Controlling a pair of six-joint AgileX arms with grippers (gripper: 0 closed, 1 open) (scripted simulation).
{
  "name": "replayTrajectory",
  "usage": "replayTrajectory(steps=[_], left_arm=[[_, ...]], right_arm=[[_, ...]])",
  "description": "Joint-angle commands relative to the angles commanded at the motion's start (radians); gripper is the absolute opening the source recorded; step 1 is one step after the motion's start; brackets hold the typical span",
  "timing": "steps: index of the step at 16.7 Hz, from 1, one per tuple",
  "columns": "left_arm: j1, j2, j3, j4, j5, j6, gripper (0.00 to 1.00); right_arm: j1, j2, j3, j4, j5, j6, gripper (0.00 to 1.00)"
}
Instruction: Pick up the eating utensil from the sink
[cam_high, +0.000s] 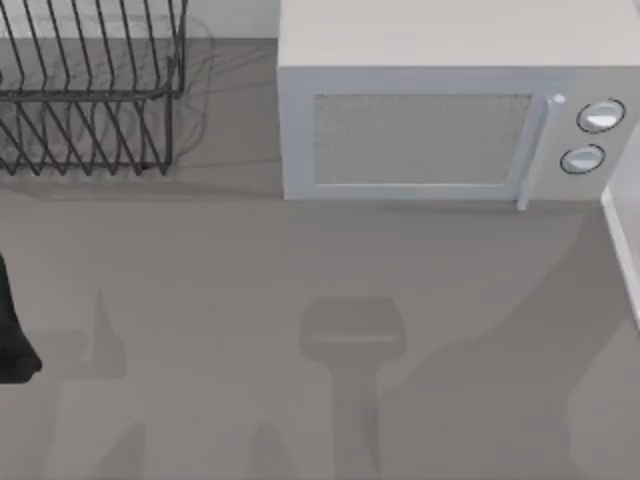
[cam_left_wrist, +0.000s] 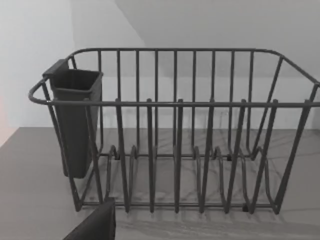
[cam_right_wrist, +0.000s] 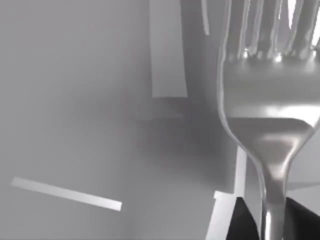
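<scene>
The fork (cam_right_wrist: 270, 100) fills the near field of the right wrist view, its thin handle running down between two dark shapes at the frame's lower edge that look like the right end effector's fingers (cam_right_wrist: 243, 220). The handle passes between them, so the right end effector (cam_right_wrist: 267, 227) appears to be grasping the fork by its handle, though the contact itself sits at the very edge and is hard to confirm. The fork's long axis runs straight out from that end effector, with the tines pointing away from it and the bowl of the head facing the camera. Behind the fork lie pale grey surfaces with lighter strips; I cannot tell what they are or how far the fork is from them.

In the top view, a dark piece of the left arm (cam_high: 12, 335) sits at the left edge of the tabletop (cam_high: 300, 300). In the left wrist view, a dark corner, likely part of the left end effector (cam_left_wrist: 95, 225), shows low down; whether it is released or clenched cannot be told.

Counted: one fork, one white microwave (cam_high: 450, 110) at the back with two round knobs (cam_high: 592, 137), one wire dish rack (cam_left_wrist: 175, 135) at the back left, and one dark cutlery cup (cam_left_wrist: 75, 120) hung on its end.
</scene>
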Motion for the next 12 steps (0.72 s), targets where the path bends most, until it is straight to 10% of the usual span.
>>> replayTrajectory(steps=[12], left_arm=[[0.000, 0.000, 0.000, 0.000, 0.000, 0.000, 1.00]], right_arm=[[-0.001, -0.173, 0.255, -0.433, -0.002, -0.003, 0.00]])
